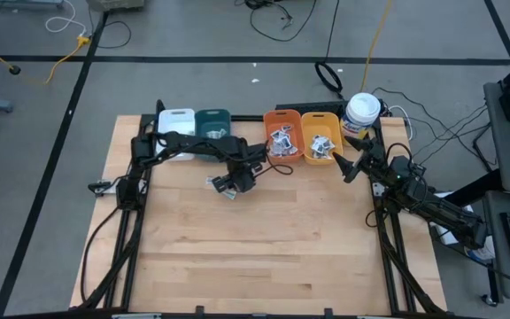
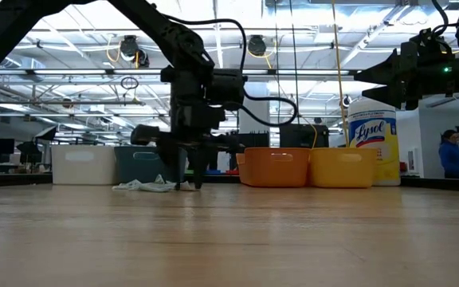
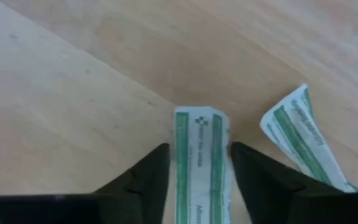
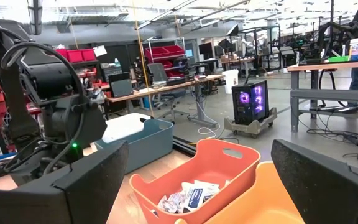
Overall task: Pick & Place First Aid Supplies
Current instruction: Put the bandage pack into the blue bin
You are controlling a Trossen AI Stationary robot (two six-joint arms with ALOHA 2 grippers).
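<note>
A narrow white packet with green stripes (image 3: 201, 168) lies flat on the wooden table, and a second one like it (image 3: 300, 134) lies just beside it. My left gripper (image 3: 197, 149) points down over the first packet. It is open, with one finger close along each long edge. From above, it (image 1: 229, 185) is at the table's middle, in front of the bins. In the low view its fingertips (image 2: 188, 185) reach the tabletop next to a small heap of packets (image 2: 143, 186). My right gripper (image 1: 347, 168) waits open at the far right, held level in the air.
Along the far edge stand a white bin (image 1: 176, 121), a teal bin (image 1: 212, 121), an orange bin (image 1: 282, 143) and a yellow-orange bin (image 1: 320, 142); the last two hold packets. A white canister (image 1: 362, 113) stands at the far right. The near half of the table is bare wood.
</note>
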